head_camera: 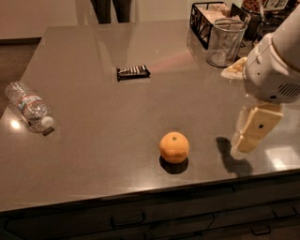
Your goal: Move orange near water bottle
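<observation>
The orange (174,146) sits on the grey table (93,117) near its front edge, right of the middle. The water bottle (29,107) lies on its side at the table's left edge, white cap toward the front. My gripper (244,146) hangs from the white arm at the right, well above the table and a hand's width right of the orange, apart from it. Nothing shows in it.
A dark snack bar (133,71) lies at mid-table toward the back. A clear plastic cup (225,42) and a black wire basket (206,21) stand at the back right. A person's legs (111,9) show beyond the far edge.
</observation>
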### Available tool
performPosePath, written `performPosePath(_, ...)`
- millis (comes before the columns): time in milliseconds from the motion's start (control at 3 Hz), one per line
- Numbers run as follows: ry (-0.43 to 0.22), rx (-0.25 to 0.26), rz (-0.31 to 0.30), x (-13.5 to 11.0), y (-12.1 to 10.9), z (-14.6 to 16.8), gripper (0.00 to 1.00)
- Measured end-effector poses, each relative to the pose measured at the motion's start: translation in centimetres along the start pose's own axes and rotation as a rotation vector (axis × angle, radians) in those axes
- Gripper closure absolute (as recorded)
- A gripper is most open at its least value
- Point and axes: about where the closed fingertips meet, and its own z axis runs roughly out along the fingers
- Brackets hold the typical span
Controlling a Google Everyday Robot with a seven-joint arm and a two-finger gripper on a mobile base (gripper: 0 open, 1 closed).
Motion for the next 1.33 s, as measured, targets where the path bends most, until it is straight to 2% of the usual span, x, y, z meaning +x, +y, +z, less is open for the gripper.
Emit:
performPosePath(333,-0.032,-0.061,-0.101,-2.4,2.8,2.1,0.00)
performPosePath(667,-0.056,-0.104,-0.127,-4.2,4.3,4.7,0.00)
performPosePath(1333,-0.063,-0.113,-0.083,-5.6,4.3,8.4,0.00)
